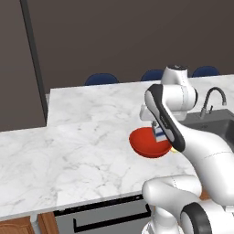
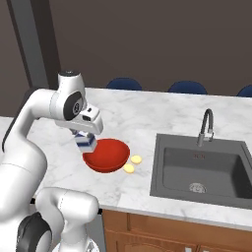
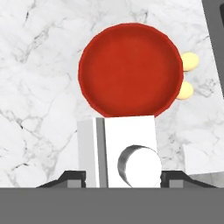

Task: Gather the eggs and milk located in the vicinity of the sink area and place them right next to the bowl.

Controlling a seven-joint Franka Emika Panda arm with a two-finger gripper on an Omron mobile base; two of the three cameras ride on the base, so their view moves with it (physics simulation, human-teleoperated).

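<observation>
My gripper [image 3: 124, 176] is shut on the milk [image 3: 127, 148], a white carton with a blue label, seen top-down in the hand view with a dark finger on each side. The carton [image 2: 85, 142] hangs at the edge of the glossy red bowl [image 2: 107, 155] on the side nearest the counter's front edge. Whether it touches the counter I cannot tell. Two pale-yellow eggs [image 2: 136, 159] [image 2: 129, 168] lie on the marble between bowl and sink, close to the bowl's rim. In the left base view my forearm covers part of the milk [image 1: 160, 134] and the bowl [image 1: 148, 142].
A dark curved faucet [image 2: 206, 125] stands behind the basin. The white marble counter [image 1: 82, 146] stretches wide to the left of the bowl. Blue chair backs [image 1: 101, 79] line its far edge. A dark appliance front [image 1: 105, 218] sits below the counter's near edge.
</observation>
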